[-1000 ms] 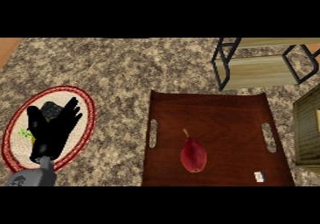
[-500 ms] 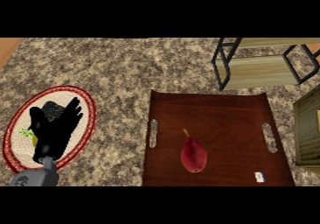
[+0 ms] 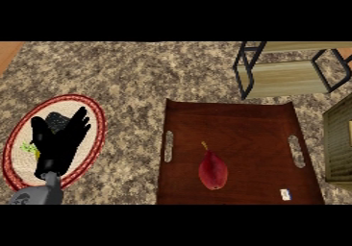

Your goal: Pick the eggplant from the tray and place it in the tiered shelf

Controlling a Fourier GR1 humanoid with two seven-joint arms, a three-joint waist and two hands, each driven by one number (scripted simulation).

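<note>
So, eggplant [image 3: 213, 171] seen lying on tray [image 3: 235, 120], toward its front edge, stem pointed at far edge. Left hand [image 3: 56, 141] held over plate [image 3: 90, 108] near counter's left edge, fingers straight, nothing gripped; plate contents mostly hidden. Tiered shelf [image 3: 289, 77] cut off at far right corner. Right hand not seen.

Bare counter [image 3: 136, 77] lies open along its far edge; the tiered shelf [image 3: 289, 67] blocks the far-right corner.
</note>
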